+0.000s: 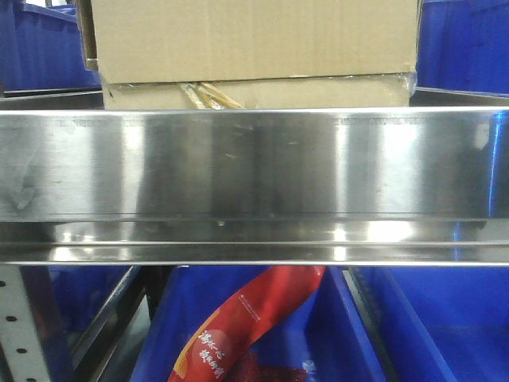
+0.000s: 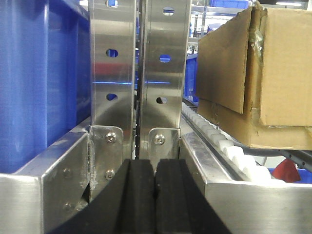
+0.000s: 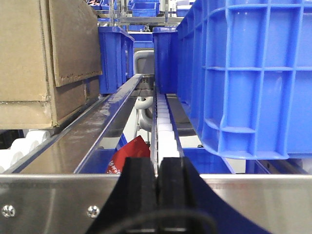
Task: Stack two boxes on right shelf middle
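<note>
Box: one open cardboard box, its flaps folded down outside, sits on the shelf's white rollers behind the steel front rail. Left gripper jaws closed together, holding nothing, facing the steel uprights. Right gripper likewise closed and empty, beside a blue crate. Red packet lies in the bin below.

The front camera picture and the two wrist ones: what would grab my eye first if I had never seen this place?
Probably the single cardboard box with its flaps hanging down, sitting centred on the shelf above the wide shiny steel rail. Next, the big blue crates crowding the right wrist view, and a red printed bag lying in the blue bin below. Both the left gripper and right gripper look closed and empty.
</note>
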Tool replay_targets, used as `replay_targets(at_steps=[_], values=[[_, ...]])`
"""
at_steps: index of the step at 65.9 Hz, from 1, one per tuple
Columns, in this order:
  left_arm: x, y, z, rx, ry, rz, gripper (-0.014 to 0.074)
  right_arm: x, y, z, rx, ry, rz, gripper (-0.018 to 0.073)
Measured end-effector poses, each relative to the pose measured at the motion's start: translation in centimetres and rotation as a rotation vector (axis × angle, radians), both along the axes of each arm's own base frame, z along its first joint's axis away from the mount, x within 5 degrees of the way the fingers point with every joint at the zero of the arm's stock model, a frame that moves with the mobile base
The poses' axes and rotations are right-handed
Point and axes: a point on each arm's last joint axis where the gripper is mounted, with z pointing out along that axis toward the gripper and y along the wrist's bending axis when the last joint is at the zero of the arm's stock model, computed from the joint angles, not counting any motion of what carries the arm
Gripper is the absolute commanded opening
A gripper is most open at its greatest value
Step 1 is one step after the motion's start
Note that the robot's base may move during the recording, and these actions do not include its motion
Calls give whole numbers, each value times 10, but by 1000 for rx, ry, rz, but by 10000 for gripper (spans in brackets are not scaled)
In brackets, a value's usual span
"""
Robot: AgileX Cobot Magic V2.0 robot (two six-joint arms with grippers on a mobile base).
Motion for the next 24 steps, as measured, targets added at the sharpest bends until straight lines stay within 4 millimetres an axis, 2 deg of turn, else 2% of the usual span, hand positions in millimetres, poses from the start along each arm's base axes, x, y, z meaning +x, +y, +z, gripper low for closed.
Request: replay_targets(at_steps=[24], values=[[0, 0, 0, 0, 0, 0, -111, 0, 0, 0, 0, 0, 0, -162]])
